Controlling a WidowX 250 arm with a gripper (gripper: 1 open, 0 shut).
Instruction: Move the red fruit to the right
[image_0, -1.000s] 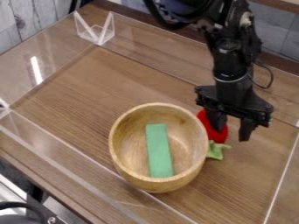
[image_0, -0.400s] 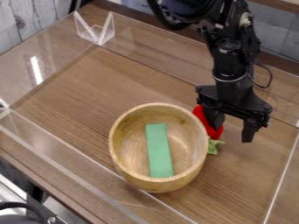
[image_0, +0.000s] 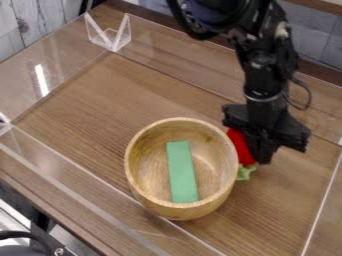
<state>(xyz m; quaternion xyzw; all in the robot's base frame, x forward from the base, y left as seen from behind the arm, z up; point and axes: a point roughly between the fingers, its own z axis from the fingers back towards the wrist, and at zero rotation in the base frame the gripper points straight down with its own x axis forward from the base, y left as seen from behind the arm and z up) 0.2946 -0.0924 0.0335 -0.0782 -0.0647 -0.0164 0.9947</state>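
The black robot arm (image_0: 241, 30) reaches down from the top of the view over the right-hand part of the wooden table (image_0: 94, 125). Its jaws (image_0: 259, 148) are low, beside the red fruit (image_0: 241, 147), and they are clenched. Whether the fruit is caught between them or only lies against them cannot be told, since the black fingers hide part of it.

The red fruit is just beside the right rim of the wooden bowl (image_0: 139, 188), outside it, with its light-green leafy piece (image_0: 246, 173) pointing toward the near side of the table. Part of the red surface shows between the bowl and the jaws.

Inside the bowl lies a flat green rectangular block (image_0: 182, 171), its long side running from the far side of the bowl toward the near side. Well apart from the bowl, near the far left edge of the table, stands a clear, angular object (image_0: 110, 34). Black cables (image_0: 24, 225) show at the lower left corner.
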